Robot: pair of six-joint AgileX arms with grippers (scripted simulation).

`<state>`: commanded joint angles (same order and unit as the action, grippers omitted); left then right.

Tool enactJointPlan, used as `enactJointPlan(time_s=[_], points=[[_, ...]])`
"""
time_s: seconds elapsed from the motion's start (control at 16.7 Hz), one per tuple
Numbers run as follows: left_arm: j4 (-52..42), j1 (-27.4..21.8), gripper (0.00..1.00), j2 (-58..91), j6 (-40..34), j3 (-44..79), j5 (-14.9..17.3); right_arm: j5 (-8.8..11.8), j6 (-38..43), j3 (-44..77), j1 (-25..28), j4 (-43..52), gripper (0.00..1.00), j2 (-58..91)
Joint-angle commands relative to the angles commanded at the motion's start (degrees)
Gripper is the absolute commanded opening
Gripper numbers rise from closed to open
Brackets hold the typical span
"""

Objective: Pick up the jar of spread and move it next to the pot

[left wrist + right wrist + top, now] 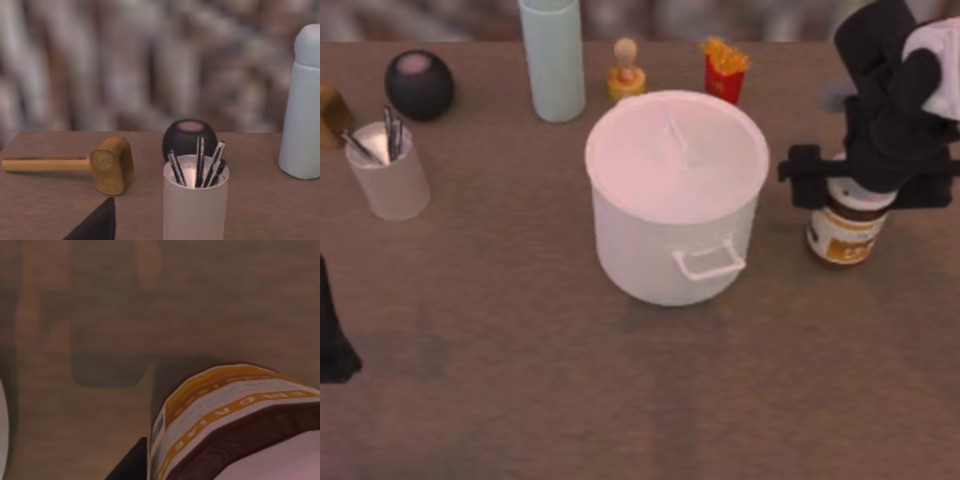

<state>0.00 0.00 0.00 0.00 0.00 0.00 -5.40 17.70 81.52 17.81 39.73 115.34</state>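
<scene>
Brown, white-lidded jar of spread (844, 232), orange-banded label.

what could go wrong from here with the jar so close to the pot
The right gripper sits over the jar of spread, hiding its lid, so grip depth is unclear; a shallow hold might slip. The pot stands close on the jar's left, so a sideways move could bump its wall.

right arm (895, 95): matte black, chunky rounded housings, white panel near wrist. right gripper (865, 180): black crossbar, blocky ends. left arm (332, 335): black wedge at table's left edge, little else visible.
</scene>
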Motion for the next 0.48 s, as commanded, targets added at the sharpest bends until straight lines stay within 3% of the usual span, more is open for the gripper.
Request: enactJointPlan(time_s=[0.24, 0.48], points=[[0.00, 0.00, 1.00, 0.00, 0.00, 0.00, 0.00, -0.01, 0.00, -0.10, 0.00, -0.19, 0.00, 0.09], [0.00, 0.00, 1.00, 0.00, 0.00, 0.00, 0.00, -0.01, 0.00, -0.10, 0.00, -0.19, 0.30, 0.09]])
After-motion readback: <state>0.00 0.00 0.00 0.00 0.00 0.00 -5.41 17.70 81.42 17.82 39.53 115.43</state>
